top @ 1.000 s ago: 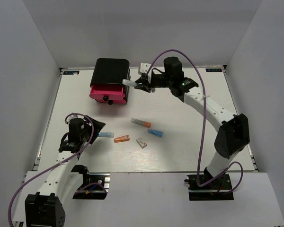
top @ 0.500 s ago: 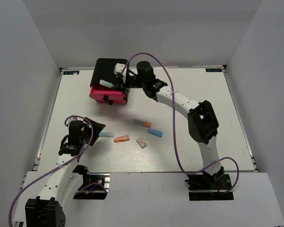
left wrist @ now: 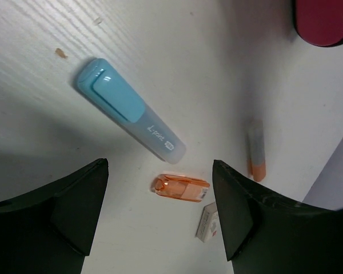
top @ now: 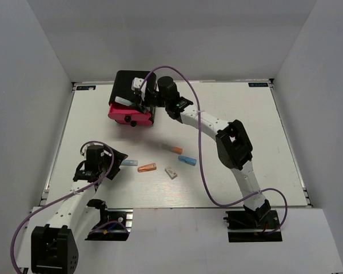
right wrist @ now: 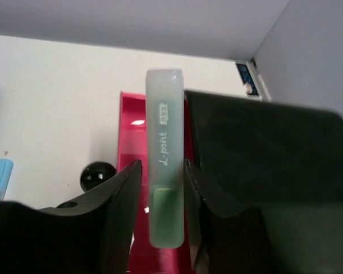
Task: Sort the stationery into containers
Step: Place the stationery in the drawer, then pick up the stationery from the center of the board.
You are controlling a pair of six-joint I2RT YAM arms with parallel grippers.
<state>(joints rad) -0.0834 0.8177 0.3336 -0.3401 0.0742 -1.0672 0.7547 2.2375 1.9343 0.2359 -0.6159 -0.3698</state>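
Mint-green first: held the mint-green piece (right wrist: 164, 160) pinched in the right gripper (right wrist: 163, 191), narrowed onto its coloured cap half, clear end jutting forward. Hung at the far left of the surface (top: 246, 125), over the pulled-out pink drawer (right wrist: 131, 137) and close against the front of the black box (right wrist: 263, 142), black knob (right wrist: 97, 176) off to the left in the wrist view. Ran lengthwise along the drawer's width, roughly parallel to the box front, seen from above. Could not tell the height over the drawer floor. Judged the release to hinge on exactly that: long axis lined up with the long side of the tray, nothing but a short drop to go.

Hovered low with the left gripper (left wrist: 160, 165) spread wide and empty, just short of the light blue piece (left wrist: 128, 108). Lay slantwise to the closing line of the fingers, cap end up-left, clear end down-right toward the orange piece (left wrist: 180, 187). Probably called for a wrist turn before any pinch. Counted the left arm as plainly the nearer one for both; placed the orange-and-grey piece (left wrist: 256, 151), the darker blue piece (top: 187, 160) and the whitish block (left wrist: 208, 222) farther out toward mid-surface.

Read "point" in thin script on both the mint-green and light blue barrels, led by a letter like L or d, beside a small label too fine to read. Made out only illegible print on the whitish block.
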